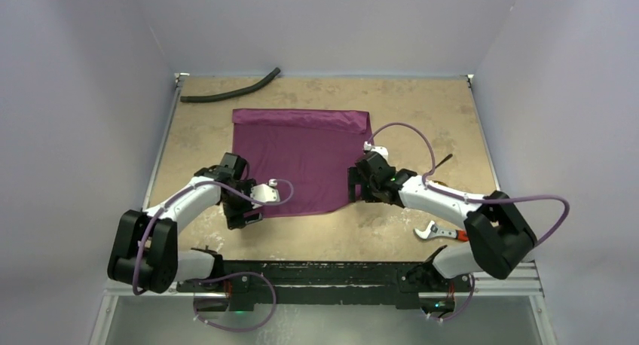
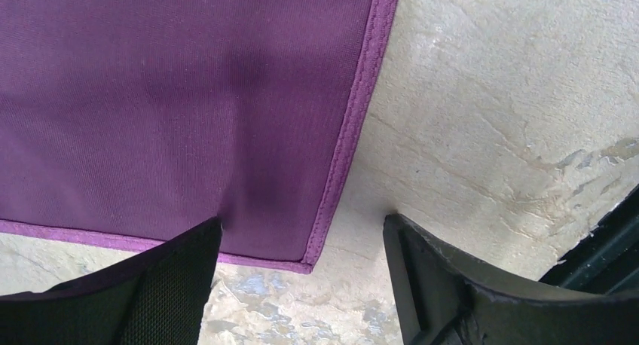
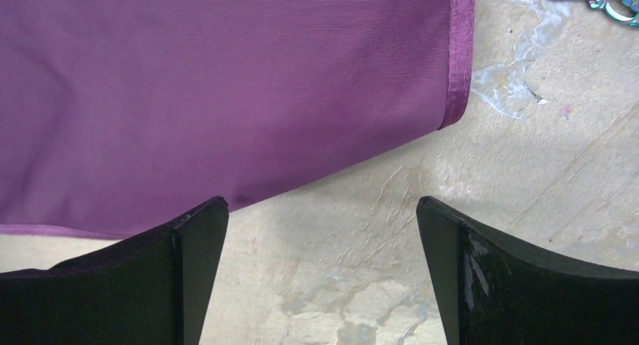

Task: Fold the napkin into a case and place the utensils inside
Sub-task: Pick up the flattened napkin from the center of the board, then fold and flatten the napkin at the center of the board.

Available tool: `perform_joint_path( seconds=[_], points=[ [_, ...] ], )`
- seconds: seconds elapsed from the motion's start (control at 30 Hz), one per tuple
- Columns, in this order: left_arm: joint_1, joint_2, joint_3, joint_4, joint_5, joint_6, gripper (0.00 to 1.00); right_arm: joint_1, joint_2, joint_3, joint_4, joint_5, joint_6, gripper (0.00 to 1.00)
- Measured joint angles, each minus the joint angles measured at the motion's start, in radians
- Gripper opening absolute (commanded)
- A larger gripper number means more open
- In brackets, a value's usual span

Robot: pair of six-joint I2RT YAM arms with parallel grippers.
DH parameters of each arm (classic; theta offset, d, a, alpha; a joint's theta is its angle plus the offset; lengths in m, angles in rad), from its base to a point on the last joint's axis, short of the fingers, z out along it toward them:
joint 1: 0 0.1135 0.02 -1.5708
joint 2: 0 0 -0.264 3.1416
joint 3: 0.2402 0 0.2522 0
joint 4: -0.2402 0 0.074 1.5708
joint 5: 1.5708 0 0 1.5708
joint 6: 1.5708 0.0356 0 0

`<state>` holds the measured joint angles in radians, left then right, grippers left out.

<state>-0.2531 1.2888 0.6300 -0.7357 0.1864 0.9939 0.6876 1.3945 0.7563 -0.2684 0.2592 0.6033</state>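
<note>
Folding step, I judge: left fingers [image 1: 242,213] and right fingers [image 1: 353,188], both wide and empty at the napkin's [image 1: 301,160] near edge on the bench [image 1: 422,111], must next pinch its corners.

Light: bright, even, falling from above; far walls washed pale lilac
Shadows: soft dark band on the napkin [image 2: 249,111] just beyond the left gripper [image 2: 301,223]; faint grey on the table [image 3: 339,232]
Focus: weave crisp up close; overhead view softer
</note>
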Motion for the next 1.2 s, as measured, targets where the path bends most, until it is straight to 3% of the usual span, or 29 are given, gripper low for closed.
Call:
perform_joint_path(
  seconds=[0.13, 0.23, 0.3, 0.33, 0.4, 0.47, 0.87, 1.2],
  points=[
    [0.014, 0.016, 0.006, -0.002, -0.006, -0.006, 0.62, -0.023, 0.043, -0.003, 0.028, 0.002, 0.01, 0.94],
    [0.018, 0.028, 0.013, -0.002, -0.008, -0.01, 0.35, -0.031, 0.066, -0.002, 0.053, 0.01, 0.016, 0.81],
    [0.018, 0.048, 0.028, 0.009, -0.014, -0.011, 0.06, -0.034, 0.095, 0.007, 0.075, 0.016, 0.019, 0.62],
    [0.019, 0.058, 0.035, 0.019, -0.019, -0.017, 0.0, -0.034, 0.106, 0.011, 0.084, 0.018, 0.018, 0.5],
    [0.023, 0.089, 0.058, 0.052, -0.037, -0.018, 0.0, -0.034, 0.126, 0.015, 0.116, 0.025, 0.023, 0.2],
    [0.031, 0.123, 0.084, 0.084, -0.053, -0.024, 0.0, -0.034, 0.127, 0.019, 0.123, 0.036, 0.02, 0.0],
    [0.065, 0.148, 0.253, 0.124, -0.044, -0.068, 0.0, -0.034, 0.045, 0.129, 0.065, 0.098, -0.041, 0.0],
    [0.065, -0.002, 0.565, 0.148, -0.041, -0.124, 0.0, -0.034, -0.002, 0.46, -0.045, 0.177, -0.156, 0.0]
  ],
)
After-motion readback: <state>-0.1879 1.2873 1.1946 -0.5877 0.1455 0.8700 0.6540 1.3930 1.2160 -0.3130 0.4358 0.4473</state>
